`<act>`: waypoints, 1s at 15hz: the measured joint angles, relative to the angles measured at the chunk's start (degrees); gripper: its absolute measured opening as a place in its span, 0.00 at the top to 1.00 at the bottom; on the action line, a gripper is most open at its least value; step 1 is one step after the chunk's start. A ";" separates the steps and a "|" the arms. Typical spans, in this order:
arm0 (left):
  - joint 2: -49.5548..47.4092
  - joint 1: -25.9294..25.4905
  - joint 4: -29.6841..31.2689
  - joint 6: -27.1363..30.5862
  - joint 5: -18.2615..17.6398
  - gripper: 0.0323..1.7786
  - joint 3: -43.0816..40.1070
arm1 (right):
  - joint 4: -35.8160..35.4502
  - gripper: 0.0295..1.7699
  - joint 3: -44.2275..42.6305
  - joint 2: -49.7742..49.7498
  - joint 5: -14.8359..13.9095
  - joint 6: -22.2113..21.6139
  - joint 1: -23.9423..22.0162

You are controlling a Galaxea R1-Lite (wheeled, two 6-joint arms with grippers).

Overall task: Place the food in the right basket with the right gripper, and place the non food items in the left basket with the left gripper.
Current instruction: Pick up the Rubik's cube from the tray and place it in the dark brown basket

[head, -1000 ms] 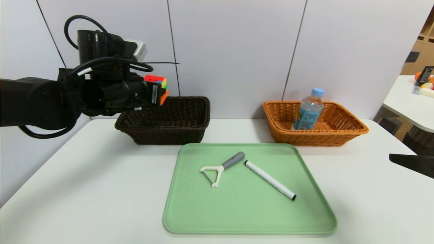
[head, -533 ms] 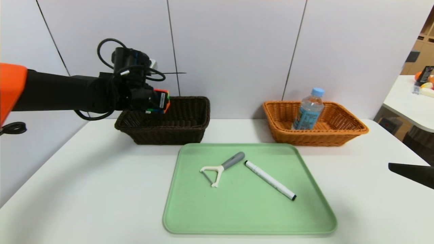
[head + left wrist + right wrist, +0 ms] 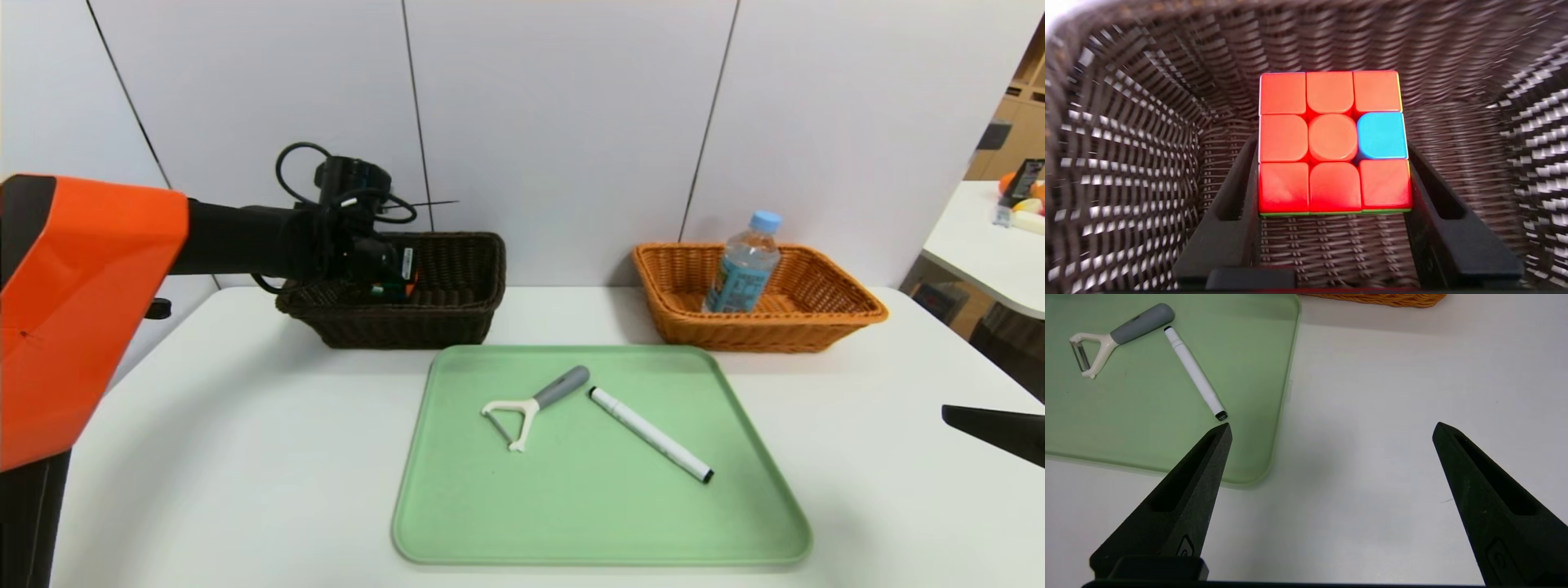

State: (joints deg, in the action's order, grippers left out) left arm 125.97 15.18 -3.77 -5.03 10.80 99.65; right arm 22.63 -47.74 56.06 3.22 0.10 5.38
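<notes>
A: Cataloguing the held item first: the left gripper (image 3: 1333,228) is reaching inside the left basket (image 3: 457,314), its fingers clamped on either side of the puzzle cube (image 3: 1333,141).

B: Showing which face?

A: It is showing a face of red-orange tiles with one cyan tile; no writing is appearing on it. In the head view the left gripper (image 3: 392,273) is sitting below the basket rim, with the puzzle cube (image 3: 406,278) mostly hidden.

B: Listing the food?

A: The water bottle (image 3: 743,263) is standing upright in the right basket (image 3: 849,314), light blue cap up. Its blue label is carrying print too small to read.

B: And the tray?

A: The green tray (image 3: 604,523) on the table (image 3: 229,457) is holding the peeler (image 3: 535,404) and the marker (image 3: 651,434), near each other but apart. The peeler's grey handle is pointing toward the baskets, its blade end toward the robot. The marker is lying diagonally, black tip toward the robot's right.

B: The right gripper?

A: The right gripper (image 3: 1331,428) is hanging over bare table just right of the tray, fingers spread wide.
</notes>
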 joint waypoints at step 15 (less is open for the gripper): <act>2.78 -0.40 -1.16 -2.51 3.19 0.47 1.73 | -0.17 0.04 0.55 0.38 0.80 0.00 -0.04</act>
State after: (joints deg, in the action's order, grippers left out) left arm 128.74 14.77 -4.92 -7.55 13.99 101.38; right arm 22.46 -47.19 56.44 4.02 0.10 5.34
